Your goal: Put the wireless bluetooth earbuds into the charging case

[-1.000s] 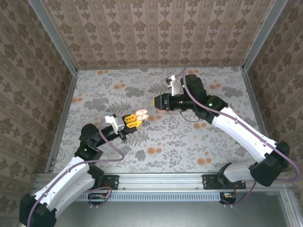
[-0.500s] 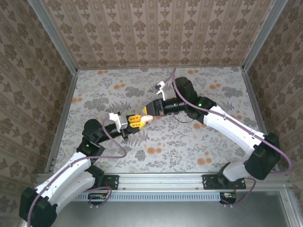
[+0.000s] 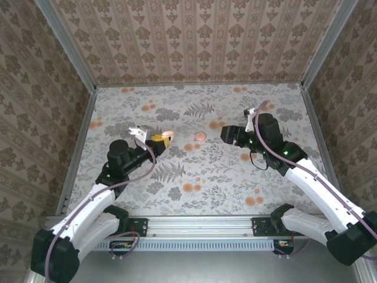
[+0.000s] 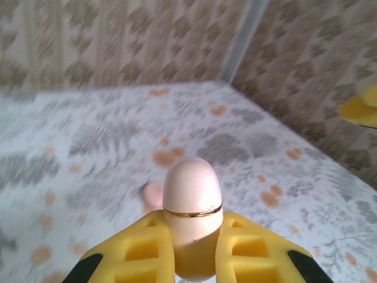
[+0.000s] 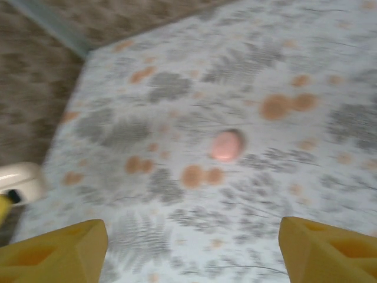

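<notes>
A floral-patterned surface (image 3: 194, 197) sits inside wallpapered walls (image 3: 194, 41), seen from above. A small round salmon-pink puck lies near the middle of the surface, a little toward the far edge. It sits between the tips of the two arms and touches neither. The left arm (image 3: 88, 206) reaches in from the near left corner. Its jaws are clamped on a pale egg-shaped capsule (image 4: 192, 218) ringed by a thin gold band, whose rounded end sticks out past the yellow pads (image 4: 147, 250). The capsule is the charging case, left of the puck and apart from it. The right arm (image 3: 318, 186) reaches in from the near right corner. Its jaws stand wide apart with nothing between them, and the right wrist view looks between them at the blurred puck.
</notes>
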Available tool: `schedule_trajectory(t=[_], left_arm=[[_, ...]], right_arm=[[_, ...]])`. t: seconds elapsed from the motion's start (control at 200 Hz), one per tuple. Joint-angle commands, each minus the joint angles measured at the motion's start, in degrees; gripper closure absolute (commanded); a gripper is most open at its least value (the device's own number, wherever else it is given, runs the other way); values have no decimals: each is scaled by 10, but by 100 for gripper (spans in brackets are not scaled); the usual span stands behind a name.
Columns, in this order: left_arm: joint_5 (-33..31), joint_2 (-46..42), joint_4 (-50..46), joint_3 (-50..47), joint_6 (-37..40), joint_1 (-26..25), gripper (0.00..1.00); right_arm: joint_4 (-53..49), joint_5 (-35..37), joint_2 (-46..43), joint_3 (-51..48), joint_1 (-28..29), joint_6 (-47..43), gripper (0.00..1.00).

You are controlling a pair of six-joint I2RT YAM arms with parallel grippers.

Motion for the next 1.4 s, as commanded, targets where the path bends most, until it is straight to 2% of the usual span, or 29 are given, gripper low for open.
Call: schedule_trajectory(t=[0.0,0.16,0.305,0.41,0.585,0.765,0.89,0.985,1.035,1.12,1.215,1.395], left_arm=[[-29,46,-32,10,-52,7,96],[0,163,-27,36,-58,5,95],[19,269,-26,72,-54,-5,92],[23,340,-37,100,-55,-8,88],[6,407,-96,143,-36,-5,72],[-45,403,-168,176,9,0,49],[-81,383,-226,206,57,8,31],[-111,368,-268,231,97,18,14],[-128,358,-285,243,118,27,1],[-158,340,-304,260,152,45,0],[-198,309,-295,259,186,71,0],[-251,227,-168,171,271,131,0]], right_arm=[[28,85,-4,-43,-23,-16,15],[18,152,11,-70,-64,-16,0],[45,207,18,-91,-103,-33,0],[104,231,33,-118,-132,-65,0],[193,260,58,-158,-153,-147,0],[269,294,97,-187,-163,-217,0],[360,284,121,-222,-184,-237,0],[435,256,148,-243,-204,-240,0],[461,245,168,-246,-213,-240,0],[473,229,194,-234,-224,-241,0],[531,195,208,-240,-235,-254,0],[618,157,260,-253,-248,-266,0]])
